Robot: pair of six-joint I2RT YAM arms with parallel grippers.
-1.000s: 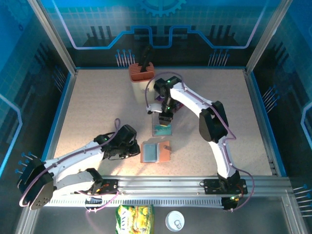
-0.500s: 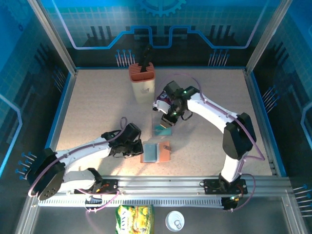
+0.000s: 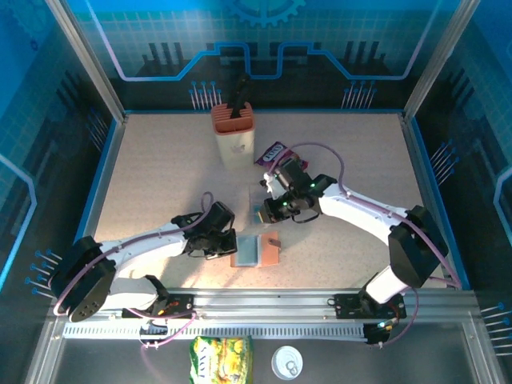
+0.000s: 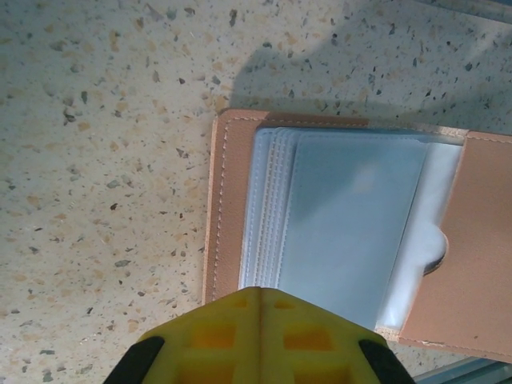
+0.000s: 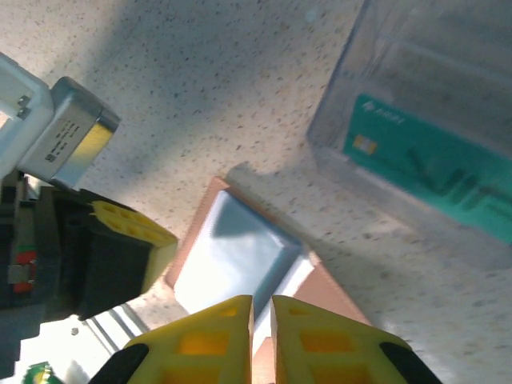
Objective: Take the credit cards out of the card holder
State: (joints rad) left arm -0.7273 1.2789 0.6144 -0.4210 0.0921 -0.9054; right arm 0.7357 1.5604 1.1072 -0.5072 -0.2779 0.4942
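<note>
The card holder (image 3: 270, 250) lies open and flat near the table's front, salmon-brown with grey-blue sleeves (image 4: 352, 232) on top. No card shows in the sleeves. My left gripper (image 3: 229, 244) is shut, its yellow tip (image 4: 260, 293) over the holder's (image 4: 226, 192) left edge with nothing in it. My right gripper (image 3: 270, 214) hovers between the holder (image 5: 240, 256) and a clear plastic box (image 3: 262, 198); its fingers (image 5: 262, 301) are almost together with only a thin slit, nothing between them. A teal credit card (image 5: 424, 168) lies in that box.
A purple snack packet (image 3: 274, 150) lies behind the right wrist. A beige stand with an orange insert (image 3: 234, 136) is at the back centre. A green-yellow packet (image 3: 221, 356) and a white lid (image 3: 286, 362) lie outside, below the front rail.
My right arm has swung from over the clear box toward the card holder, closing its fingers and uncovering the purple packet. The left gripper has slid right to the holder's edge and shut.
</note>
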